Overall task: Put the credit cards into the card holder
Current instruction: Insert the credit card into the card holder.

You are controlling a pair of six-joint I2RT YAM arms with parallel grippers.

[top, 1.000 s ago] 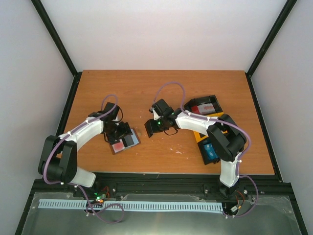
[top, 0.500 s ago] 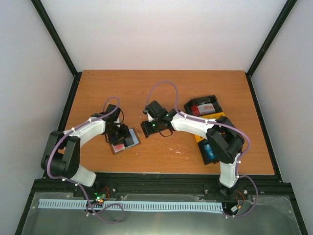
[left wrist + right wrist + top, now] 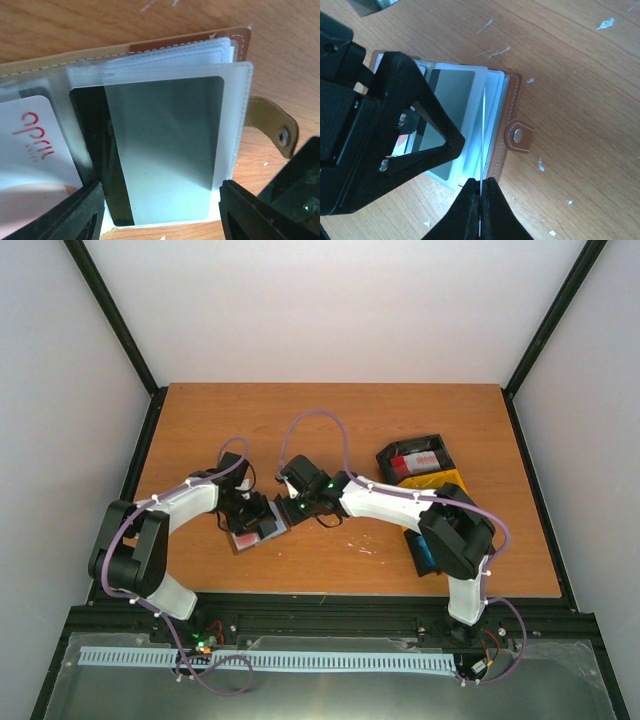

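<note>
**A:** How much room is there around the card holder?

**B:** Little. It lies open on the near left part of the table, and both grippers crowd over it, nearly touching each other. Wood runs from it to the far edge. The black tray, with a red and white card inside, and the yellow tray sit well apart on the right.

**A:** And the grippers?

**B:** The left gripper has its fingers apart at one edge of the holder, gripping nothing. A clear sleeve with a grey card lies between them. The right gripper is pinched tight on a thin card, seen edge-on above the sleeves, just inside the brown border by the clasp tab. I cannot tell whether its far edge touches a sleeve.

**A:** What else is in the sleeves?

**B:** A dark card sits behind the grey one, and a white card with red lettering lies beside it.

**A:** The surroundings?

**B:** Orange-brown wood flecked with white scuffs, pale walls, black frame posts.
</note>
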